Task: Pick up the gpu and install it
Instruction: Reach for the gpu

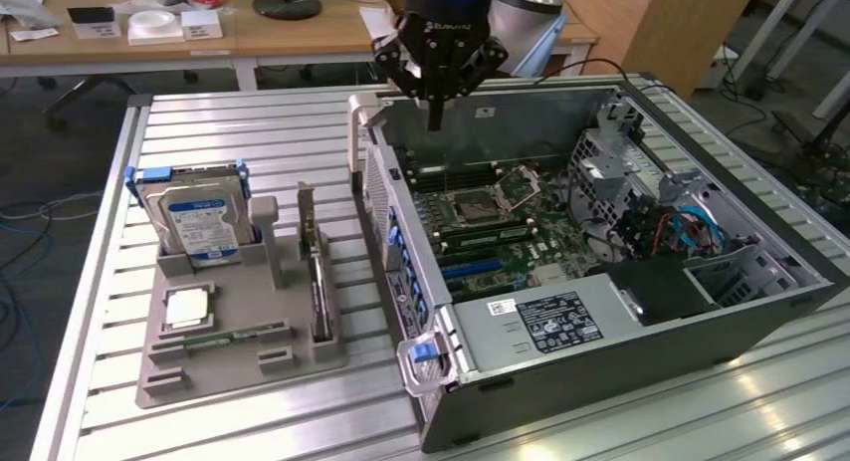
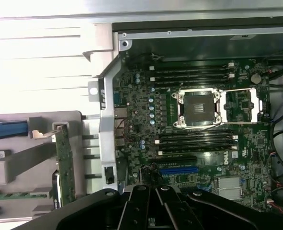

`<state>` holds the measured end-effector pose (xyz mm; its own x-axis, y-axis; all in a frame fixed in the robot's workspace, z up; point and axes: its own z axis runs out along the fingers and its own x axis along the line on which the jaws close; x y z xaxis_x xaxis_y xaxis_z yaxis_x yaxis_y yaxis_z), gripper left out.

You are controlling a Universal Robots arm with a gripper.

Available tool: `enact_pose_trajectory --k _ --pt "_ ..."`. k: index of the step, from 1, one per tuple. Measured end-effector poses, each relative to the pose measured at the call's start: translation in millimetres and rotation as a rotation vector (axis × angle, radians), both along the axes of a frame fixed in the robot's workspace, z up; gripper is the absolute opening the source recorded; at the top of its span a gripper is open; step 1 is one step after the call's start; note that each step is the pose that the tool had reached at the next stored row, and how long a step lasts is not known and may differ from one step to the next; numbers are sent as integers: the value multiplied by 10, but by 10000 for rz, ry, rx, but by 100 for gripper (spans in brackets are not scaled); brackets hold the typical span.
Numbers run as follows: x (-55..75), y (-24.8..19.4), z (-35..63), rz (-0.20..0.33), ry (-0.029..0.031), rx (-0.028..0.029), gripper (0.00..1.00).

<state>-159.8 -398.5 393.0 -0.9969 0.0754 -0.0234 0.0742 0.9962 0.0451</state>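
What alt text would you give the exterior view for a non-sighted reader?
The shut, empty claw hangs over the far edge of an open computer case. Toward the exterior view's left, the gpu stands on edge in a grey holder beside a hard drive.
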Motion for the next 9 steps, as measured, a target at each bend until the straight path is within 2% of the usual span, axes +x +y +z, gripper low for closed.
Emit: enact_pose_trajectory --k 9 --pt "-306 16 -3 -1 -1 1 11"
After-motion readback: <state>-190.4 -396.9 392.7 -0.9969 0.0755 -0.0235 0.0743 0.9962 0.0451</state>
